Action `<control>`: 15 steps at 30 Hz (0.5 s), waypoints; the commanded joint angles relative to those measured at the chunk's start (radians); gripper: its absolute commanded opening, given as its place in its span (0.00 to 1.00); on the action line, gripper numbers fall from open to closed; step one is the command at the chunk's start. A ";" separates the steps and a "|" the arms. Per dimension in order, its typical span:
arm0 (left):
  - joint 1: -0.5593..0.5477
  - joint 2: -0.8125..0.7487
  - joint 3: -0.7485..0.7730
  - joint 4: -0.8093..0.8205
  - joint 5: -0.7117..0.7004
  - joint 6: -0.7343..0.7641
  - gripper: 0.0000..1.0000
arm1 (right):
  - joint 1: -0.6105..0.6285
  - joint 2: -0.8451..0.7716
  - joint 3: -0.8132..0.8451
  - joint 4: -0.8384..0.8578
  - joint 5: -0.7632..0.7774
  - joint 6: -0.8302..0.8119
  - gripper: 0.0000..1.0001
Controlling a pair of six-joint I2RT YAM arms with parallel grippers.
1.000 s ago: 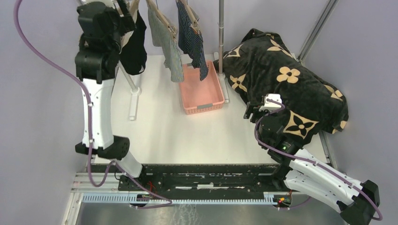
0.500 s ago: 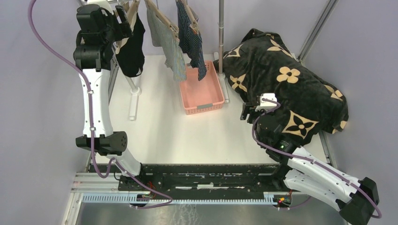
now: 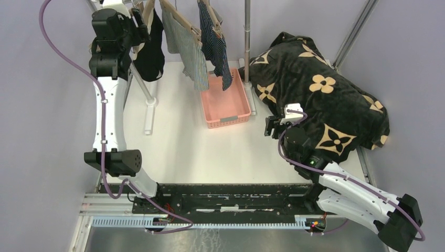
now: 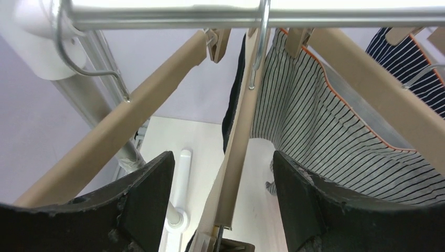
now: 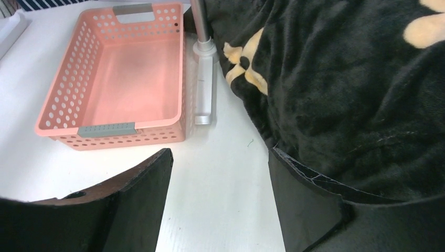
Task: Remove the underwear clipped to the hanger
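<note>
My left gripper is up under the rail with its jaws spread. A wooden hanger runs up between them with a gap on each side, so nothing is pinched. The black underwear hangs just ahead of the fingers, edge-on behind that hanger bar. The grey-striped underwear is to the right of the jaws, and the navy underwear is further right. A clip sits above; I can't tell which garment it bites. My right gripper is low, spread and empty, with the pink basket ahead-left and the blanket just beside its right finger. My read is that the cloth is light, limp and stretchy, and the hanger swings freely. I'd grab the waistband right below the clip, since a low pull just stretches fabric and drags the hanger.
</note>
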 commanded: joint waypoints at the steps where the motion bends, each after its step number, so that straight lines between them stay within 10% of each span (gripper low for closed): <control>1: 0.005 -0.090 -0.018 0.129 -0.021 0.044 0.76 | 0.000 0.022 0.049 0.048 -0.046 -0.006 0.76; 15: 0.005 -0.086 -0.053 0.173 -0.022 0.066 0.68 | 0.001 0.018 0.052 0.053 -0.068 -0.010 0.75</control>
